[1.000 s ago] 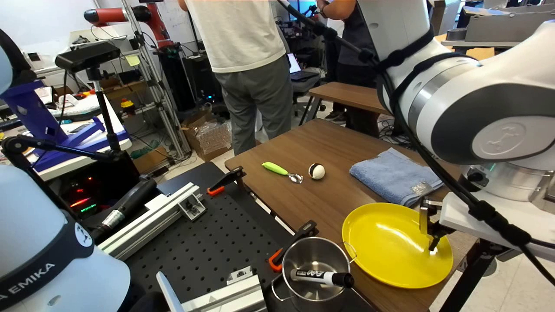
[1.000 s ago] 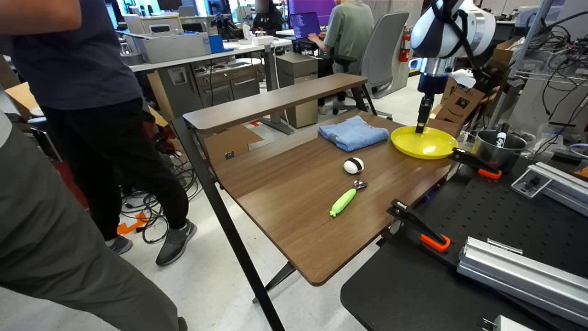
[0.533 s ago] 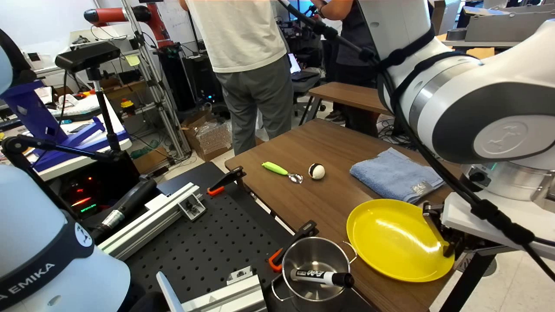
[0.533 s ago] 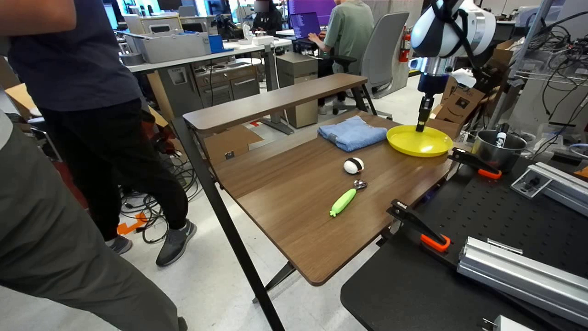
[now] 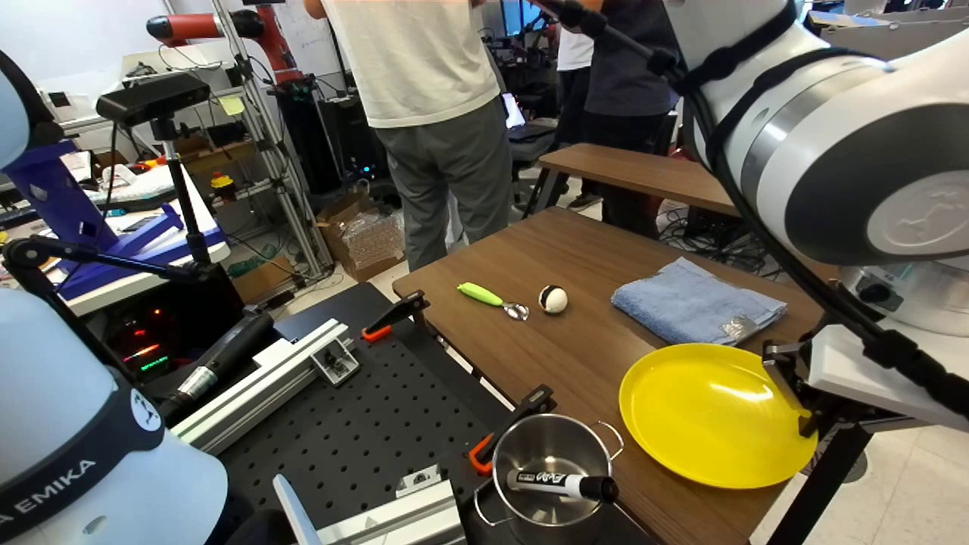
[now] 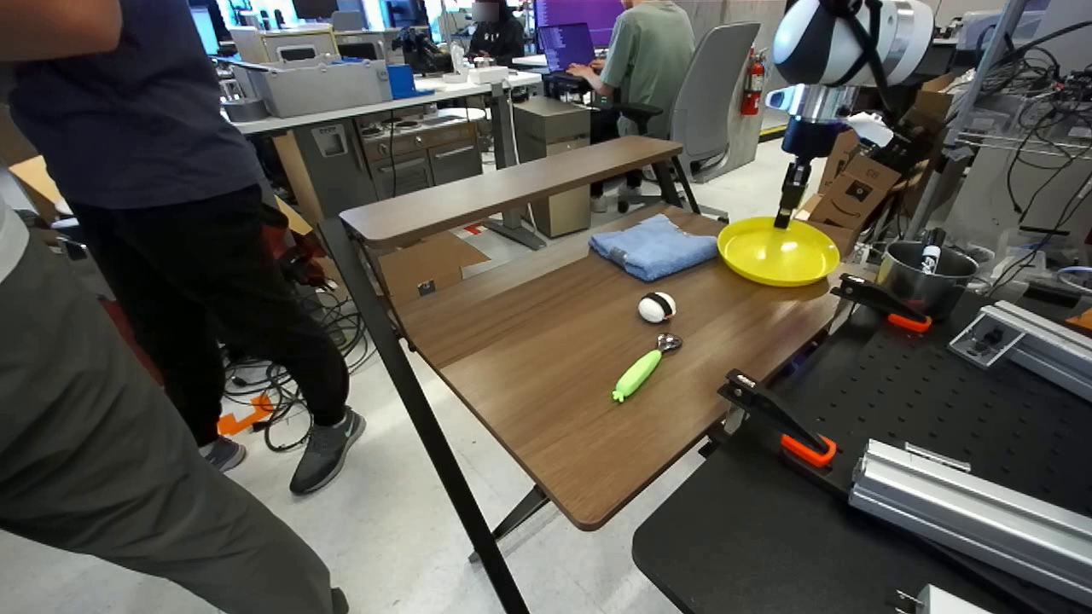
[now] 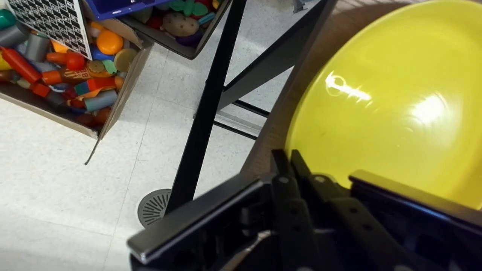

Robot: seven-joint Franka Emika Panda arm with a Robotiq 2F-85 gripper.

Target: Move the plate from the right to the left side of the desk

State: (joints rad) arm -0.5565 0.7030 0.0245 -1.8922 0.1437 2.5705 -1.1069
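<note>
Basically, the one-edge hold is the weak spot. The hand (image 7: 287, 155) is pinched onto the rim of the plate (image 5: 711, 416), which is at the task's right side of the bench (image 6: 529, 409), beside the blue cloth (image 6: 655, 249). Plate looks tilted, grip side higher; can't tell if its low edge touches the bench.

Risks: wide plate on a small pinch, so leverage could pivot it or work it loose. Bench edge is just beside the grip, floor (image 7: 75, 177) beyond, so a slip might end down there.

Low traverse would probably drag the cloth, roll the white ball (image 6: 656, 307). Swinging toward the pot (image 5: 530, 439) could bump its handle. Green-handled utensil (image 6: 638, 375) lies past the white ball, well away from the plate. Suggest lifting well clear first.
</note>
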